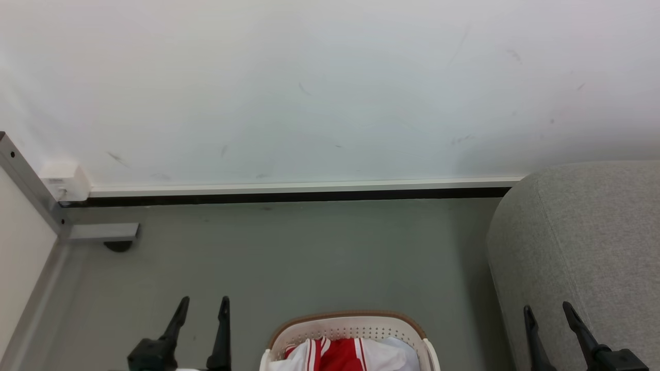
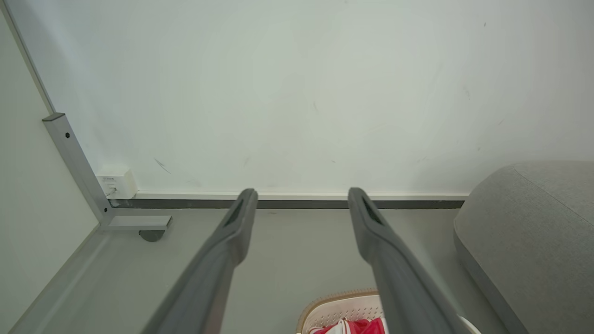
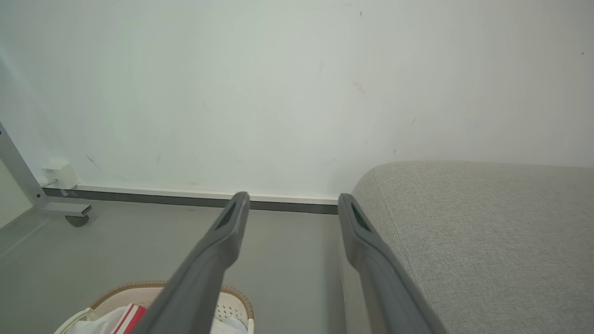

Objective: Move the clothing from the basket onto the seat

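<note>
While the left gripper (image 1: 204, 301) and right gripper (image 1: 546, 309) hang spread and empty, the basket (image 1: 350, 315) at six o'clock is cut off, its clothing (image 1: 340, 355) partly hidden; the seat (image 1: 582, 242) at three o'clock.

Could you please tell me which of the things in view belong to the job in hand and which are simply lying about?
Part of the job: the red and white clothing, lying in the basket; the grey seat; the left gripper and right gripper, both open and empty.
Just lying about: the white wall box; the grey metal frame with its caster.
</note>
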